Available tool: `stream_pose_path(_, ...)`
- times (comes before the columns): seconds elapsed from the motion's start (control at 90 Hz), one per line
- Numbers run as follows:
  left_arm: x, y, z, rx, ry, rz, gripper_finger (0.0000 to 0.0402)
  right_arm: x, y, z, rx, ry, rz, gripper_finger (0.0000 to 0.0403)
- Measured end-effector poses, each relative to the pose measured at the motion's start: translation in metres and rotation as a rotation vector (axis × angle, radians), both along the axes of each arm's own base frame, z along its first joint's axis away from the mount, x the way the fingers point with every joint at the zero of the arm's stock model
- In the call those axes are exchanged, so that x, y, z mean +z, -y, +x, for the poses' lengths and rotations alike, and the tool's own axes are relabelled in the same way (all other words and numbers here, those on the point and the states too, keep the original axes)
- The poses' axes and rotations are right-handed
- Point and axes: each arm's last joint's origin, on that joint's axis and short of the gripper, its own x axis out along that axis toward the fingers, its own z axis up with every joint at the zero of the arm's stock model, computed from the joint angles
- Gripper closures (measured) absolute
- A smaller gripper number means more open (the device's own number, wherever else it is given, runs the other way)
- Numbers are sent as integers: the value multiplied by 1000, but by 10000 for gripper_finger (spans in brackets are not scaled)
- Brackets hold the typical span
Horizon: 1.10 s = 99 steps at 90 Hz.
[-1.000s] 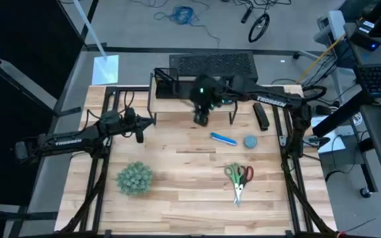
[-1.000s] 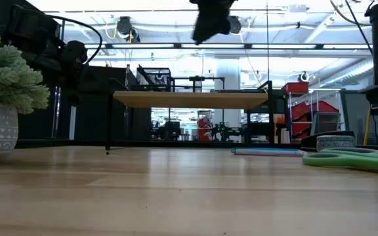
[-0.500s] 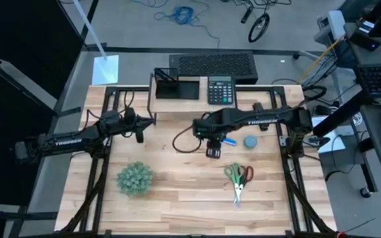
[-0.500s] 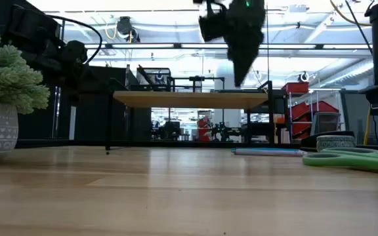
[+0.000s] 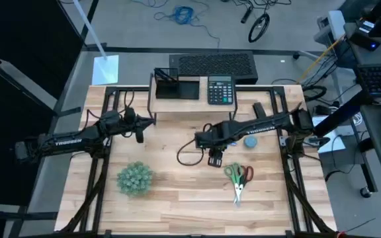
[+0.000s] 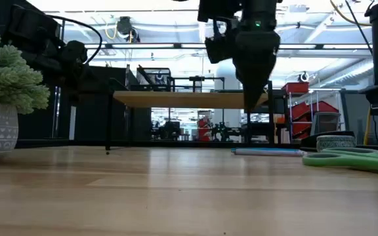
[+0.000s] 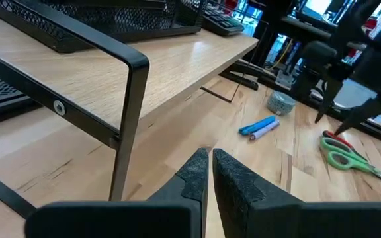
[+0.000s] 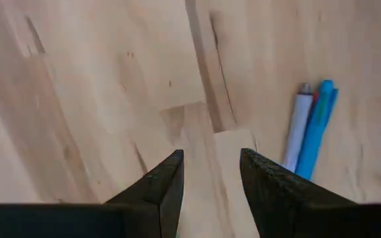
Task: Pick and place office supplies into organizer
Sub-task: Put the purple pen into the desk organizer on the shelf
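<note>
Blue pens (image 5: 229, 140) lying side by side on the bare table (image 5: 177, 192), right of its middle, partly hidden from above by the right arm; in the right wrist view (image 8: 313, 129), just beside and ahead of that arm's fingers. Green-handled and red-handled scissors (image 5: 238, 178) flat nearer the front edge, right of centre, handles toward the back. Grey tape roll (image 5: 250, 141) near the pens, toward the right edge. Organizer (image 5: 176, 86) up on the wooden riser shelf (image 5: 194, 109) at the back edge, a calculator (image 5: 220, 90) just beside it on the same shelf. Right gripper (image 5: 215, 160) hanging over the table between pens and scissors, pointing down, fingers (image 8: 273, 188) apart and holding nothing. Left gripper (image 7: 209, 173) over the left half of the table near the shelf's left leg, fingers pressed together, empty. Potted green plant (image 5: 135, 178) toward the front left corner.
</note>
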Motion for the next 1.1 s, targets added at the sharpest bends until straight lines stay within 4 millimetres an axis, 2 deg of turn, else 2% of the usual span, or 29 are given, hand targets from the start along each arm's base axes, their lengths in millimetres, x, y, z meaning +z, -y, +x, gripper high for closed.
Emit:
stream_pose_path(0.178, 0, 0, 0, 0, 0, 0, 391, -13, -3, -25, -44, 42, -33, 270)
stream_pose_path(0.356, 0, 0, 0, 0, 1, 0, 391, -28, 10, -59, -134, 82, -113, 270)
stream_pose_path(0.444, 0, 0, 0, 0, 0, 0, 391, -38, 16, -69, -152, 66, -124, 270)
stream_pose_path(0.6, 0, 0, 0, 0, 1, 0, 391, -49, 20, -69, -217, 116, -107, 270)
stream_pose_path(0.878, 0, 0, 0, 0, 1, 0, 391, -54, 26, -67, -127, 155, -186, 267)
stream_pose_path(1.1, 0, 0, 0, 0, 1, 0, 391, -57, 37, -66, -135, 185, -190, 262)
